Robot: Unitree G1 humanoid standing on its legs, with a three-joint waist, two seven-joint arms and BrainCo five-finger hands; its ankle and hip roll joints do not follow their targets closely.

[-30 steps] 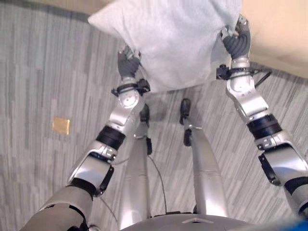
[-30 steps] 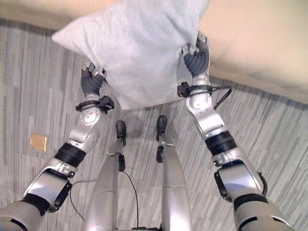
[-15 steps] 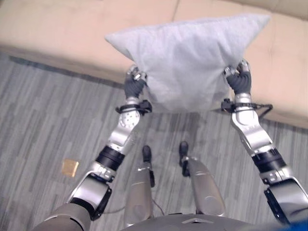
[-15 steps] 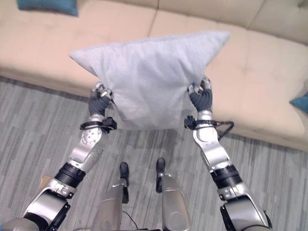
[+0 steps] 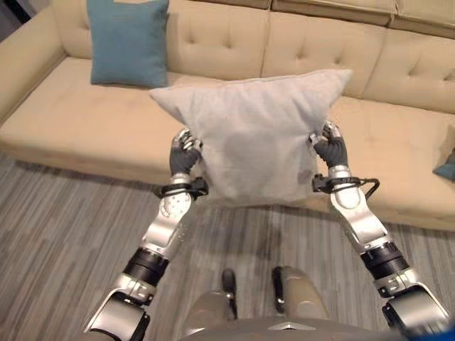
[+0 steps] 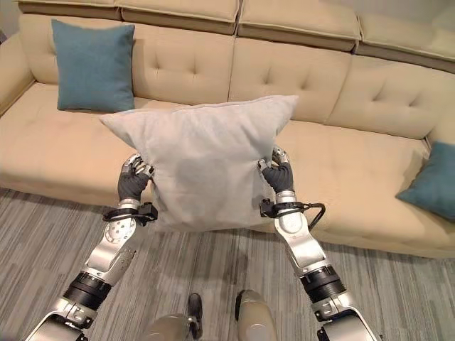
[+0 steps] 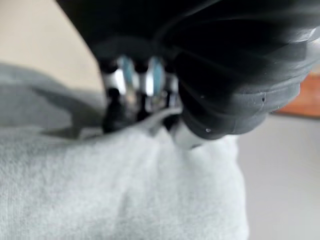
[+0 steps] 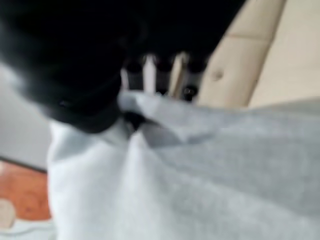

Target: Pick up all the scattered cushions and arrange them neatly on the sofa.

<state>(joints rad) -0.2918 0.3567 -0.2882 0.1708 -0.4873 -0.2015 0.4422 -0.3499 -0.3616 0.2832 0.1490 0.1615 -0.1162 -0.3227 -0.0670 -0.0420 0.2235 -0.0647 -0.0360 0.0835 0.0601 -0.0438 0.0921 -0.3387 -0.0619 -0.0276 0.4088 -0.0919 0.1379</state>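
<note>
holding the grey cushion [image 6: 202,163] up in the air is what is being done now. the cushion is gripped at its two side edges. the left hand [image 6: 132,184] is curled on one edge, and the right hand [image 6: 279,175] is curled on the other. in the left wrist view the fingers [image 7: 116,107] are seen bunched into the cloth, so they are shut on it. in the right wrist view the fingers [image 8: 150,75] are seen pinching a fold of the same cloth.

the grey cushion is held just in front of the sofa [image 6: 355,153], over the front edge of the seat. it is not touching the seat yet, as far as can be seen. it hangs wide and a bit tilted.

some of the job looks done already. a blue cushion [image 6: 94,65] is stood upright against the back of the sofa, near the sofa's left end. another blue cushion [image 6: 435,181] is seen at the sofa's right end, resting on the seat.

the grey cushion is not yet put down. it probably needs to be moved further over the sofa and set against the back, in the free middle part between the two blue ones. whether more cushions are left on the floor [image 6: 35,234] cannot be told.
</note>
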